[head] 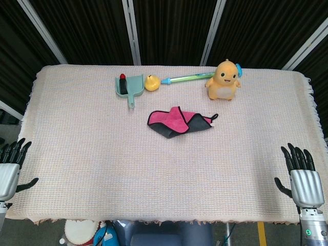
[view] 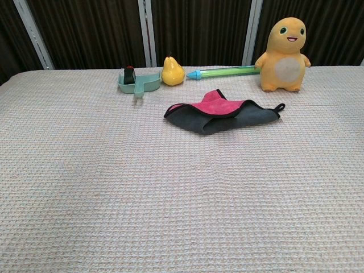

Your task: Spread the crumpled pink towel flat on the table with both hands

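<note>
Lying crumpled mid-bench, the pink towel with grey underside sits near the orange plush dinosaur. The left hand and right hand hover above the bench's near corners, fingers released and spread, holding nothing.

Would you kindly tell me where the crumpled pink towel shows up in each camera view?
Head view: the pink towel lies just above the picture's middle, on the table.
Chest view: the same towel sits right of centre in the upper half.
Shared landmark: the orange plush toy stands behind it, to its right, in both.
</note>
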